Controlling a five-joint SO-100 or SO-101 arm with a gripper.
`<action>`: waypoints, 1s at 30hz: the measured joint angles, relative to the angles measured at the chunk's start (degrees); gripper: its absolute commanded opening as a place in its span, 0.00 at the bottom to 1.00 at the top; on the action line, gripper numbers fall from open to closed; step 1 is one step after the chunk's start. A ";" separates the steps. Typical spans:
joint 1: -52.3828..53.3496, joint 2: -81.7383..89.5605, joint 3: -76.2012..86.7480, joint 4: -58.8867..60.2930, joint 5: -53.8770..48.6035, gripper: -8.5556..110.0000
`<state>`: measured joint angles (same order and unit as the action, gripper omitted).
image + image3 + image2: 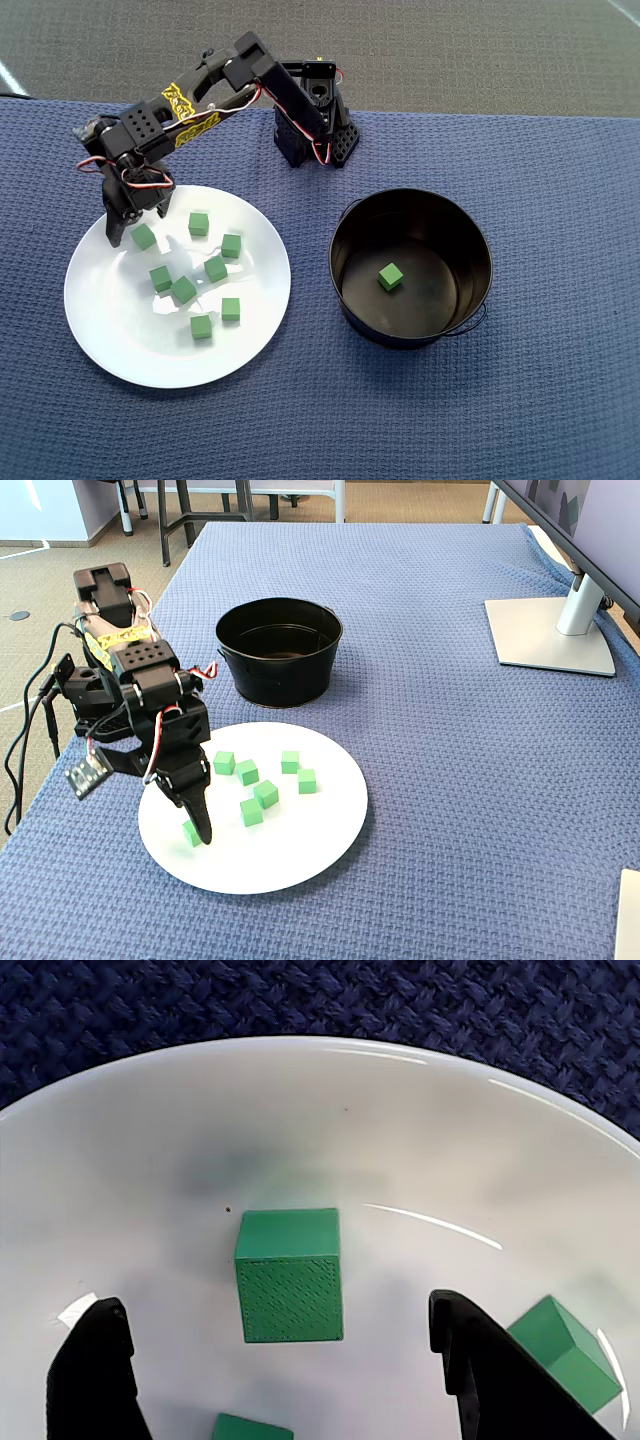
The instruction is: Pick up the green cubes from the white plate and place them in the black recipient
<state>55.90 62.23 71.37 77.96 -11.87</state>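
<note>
Setting: a counter (pixel 450 780) covered in a woven blue cloth, with a monitor stand (pixel 552 630) at the far right of the fixed view and a bare floor beyond the cloth's edge.
Target cube: one green cube (pixel 289 1274) lies on the white plate (pixel 120 340) near its upper-left rim as the overhead view shows it; it is the same cube (pixel 144 237) seen just under the arm there.
Cube and tool: in the wrist view the cube sits between the two black fingers, roughly centred, with white plate showing on both sides of it; no finger touches it.
Tool state: the tool (pixel 290 1370) is spread wide, holding nothing, its tips low over the plate and straddling the cube.
Facing: the cube's flat faces look roughly square to the fingers in the wrist view, so a straight closing should meet flat sides, not corners.
Other cubes: seven more green cubes (pixel 185 290) lie scattered on the plate, the nearest (pixel 562 1352) just beyond the right finger in the wrist view.
Black pot: the black pot (pixel 480 250) stands on the cloth right of the plate in the overhead view, with one cube (pixel 390 276) already inside.
Likely step: closing on the straddled cube, then carrying it across to the pot.
Risk: the right finger may nudge the neighbouring cube.
</note>
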 measured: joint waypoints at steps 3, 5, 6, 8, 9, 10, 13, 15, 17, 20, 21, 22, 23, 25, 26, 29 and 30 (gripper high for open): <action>-0.09 -1.58 0.18 -2.02 -2.46 0.31; -0.44 -2.11 0.35 -3.34 -3.34 0.27; -0.53 -2.55 0.35 -3.96 -3.69 0.27; -0.70 -3.43 0.35 -5.54 -3.78 0.27; -0.70 -3.87 0.35 -5.89 -3.96 0.27; -0.70 -4.22 0.35 -6.06 -4.04 0.26; -0.70 -4.57 0.35 -6.06 -4.66 0.09; -0.79 -4.57 0.35 -6.59 -5.10 0.07; -0.79 -4.57 0.62 -7.29 -5.19 0.07; -0.79 -4.57 0.79 -7.91 -3.43 0.07; -0.79 -4.48 0.79 -7.91 -2.46 0.07; -0.79 -4.04 0.79 -7.91 -1.49 0.07; -0.79 -3.34 0.79 -7.82 -0.44 0.07; -0.79 -1.23 0.79 -6.06 0.97 0.07; -0.79 0.00 0.79 -5.19 1.58 0.07; -1.85 5.45 0.70 -0.97 2.55 0.07; -2.64 7.91 0.70 0.53 2.99 0.07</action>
<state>53.26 70.14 72.07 78.49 -8.88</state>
